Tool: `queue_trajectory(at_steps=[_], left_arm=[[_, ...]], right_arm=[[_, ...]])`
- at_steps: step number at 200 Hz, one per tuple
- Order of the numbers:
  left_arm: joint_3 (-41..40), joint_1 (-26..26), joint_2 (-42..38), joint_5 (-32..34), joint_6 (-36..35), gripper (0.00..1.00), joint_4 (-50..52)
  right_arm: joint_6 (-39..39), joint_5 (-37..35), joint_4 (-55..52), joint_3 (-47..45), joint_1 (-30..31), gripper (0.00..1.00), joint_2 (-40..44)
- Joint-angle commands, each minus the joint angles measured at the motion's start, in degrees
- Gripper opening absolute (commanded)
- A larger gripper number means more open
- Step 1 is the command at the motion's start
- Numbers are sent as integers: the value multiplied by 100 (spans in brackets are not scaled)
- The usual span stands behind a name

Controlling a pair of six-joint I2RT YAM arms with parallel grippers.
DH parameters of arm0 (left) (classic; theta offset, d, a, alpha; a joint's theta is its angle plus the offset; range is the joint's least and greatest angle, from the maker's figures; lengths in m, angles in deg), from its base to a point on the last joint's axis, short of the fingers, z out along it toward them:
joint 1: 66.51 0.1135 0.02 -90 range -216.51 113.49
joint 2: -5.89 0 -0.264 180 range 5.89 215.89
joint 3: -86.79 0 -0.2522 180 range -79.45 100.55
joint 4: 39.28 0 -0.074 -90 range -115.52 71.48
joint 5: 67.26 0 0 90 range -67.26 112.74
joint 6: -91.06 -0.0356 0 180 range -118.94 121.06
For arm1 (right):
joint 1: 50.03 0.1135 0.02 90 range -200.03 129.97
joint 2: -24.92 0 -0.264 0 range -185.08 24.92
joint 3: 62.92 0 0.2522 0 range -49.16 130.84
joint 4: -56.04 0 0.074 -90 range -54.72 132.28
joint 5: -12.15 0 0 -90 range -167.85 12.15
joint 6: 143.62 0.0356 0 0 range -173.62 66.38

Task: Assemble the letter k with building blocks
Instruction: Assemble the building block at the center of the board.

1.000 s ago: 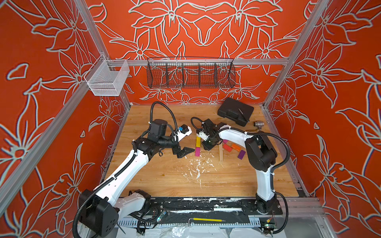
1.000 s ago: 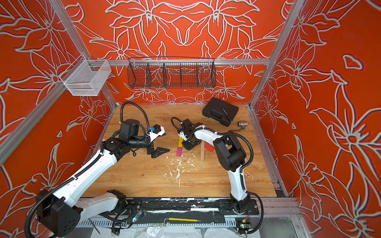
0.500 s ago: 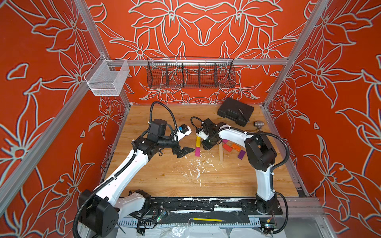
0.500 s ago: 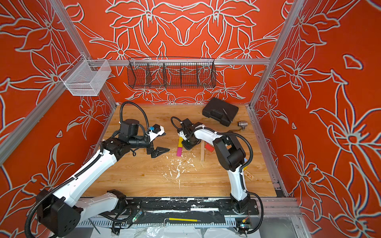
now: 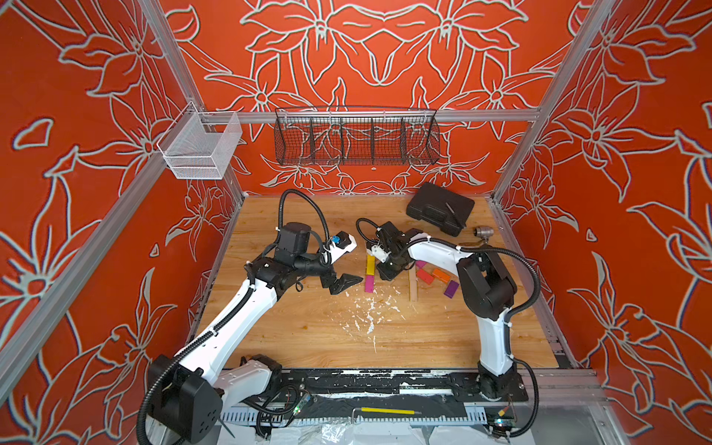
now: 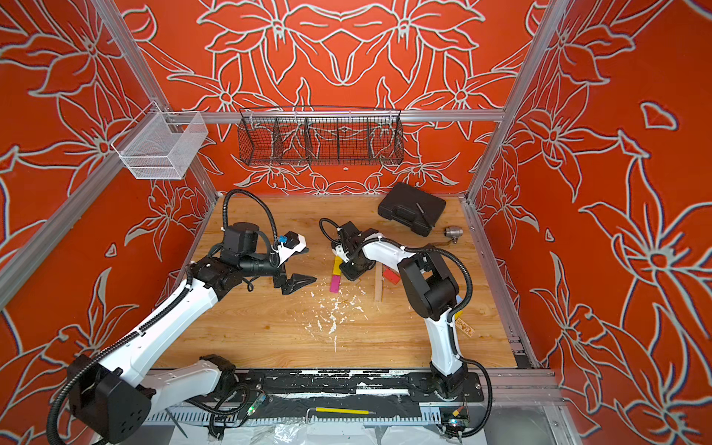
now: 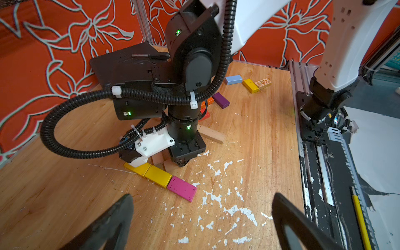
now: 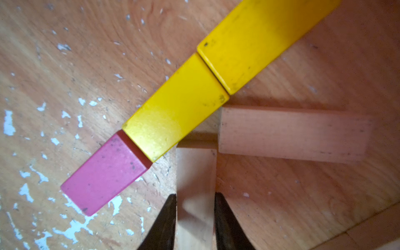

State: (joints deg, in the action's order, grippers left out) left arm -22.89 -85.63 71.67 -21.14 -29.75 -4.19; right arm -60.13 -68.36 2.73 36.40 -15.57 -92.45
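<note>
My right claw (image 8: 195, 194) pinches a wood block (image 8: 194, 168) just beside a row of yellow blocks (image 8: 177, 121) and a magenta block (image 8: 104, 175). My left claw (image 7: 202, 195) hangs wide open.

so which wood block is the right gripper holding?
The wood block inside the right gripper, end by the magenta block; the neighbouring wood block lies free.

Both arms are the same build tbh: the left arm (image 5: 246, 312) and right arm (image 5: 435, 252) have glossy white link shells with chunky black joint housings. Ribbed black cable conduit (image 7: 65, 149) loops along them, cinched with white zip ties (image 7: 193, 101). Little green LEDs (image 7: 178, 32) glow on the joints. White printed camera mounts (image 7: 151, 144) with silver screws sit at the wrists, and the pincer fingers (image 7: 287, 220) are matte black and pointy.
</note>
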Motion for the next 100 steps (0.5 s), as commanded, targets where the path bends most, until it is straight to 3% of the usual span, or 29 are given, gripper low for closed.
queue_trajectory(at_steps=[1,100], left_arm=[[97,44,6,-156,-40,97,-23],[111,43,23,-182,-17,97,-32]], right_arm=[[26,114,-48,149,-7,32,-115],[35,175,-54,201,-8,31,-156]])
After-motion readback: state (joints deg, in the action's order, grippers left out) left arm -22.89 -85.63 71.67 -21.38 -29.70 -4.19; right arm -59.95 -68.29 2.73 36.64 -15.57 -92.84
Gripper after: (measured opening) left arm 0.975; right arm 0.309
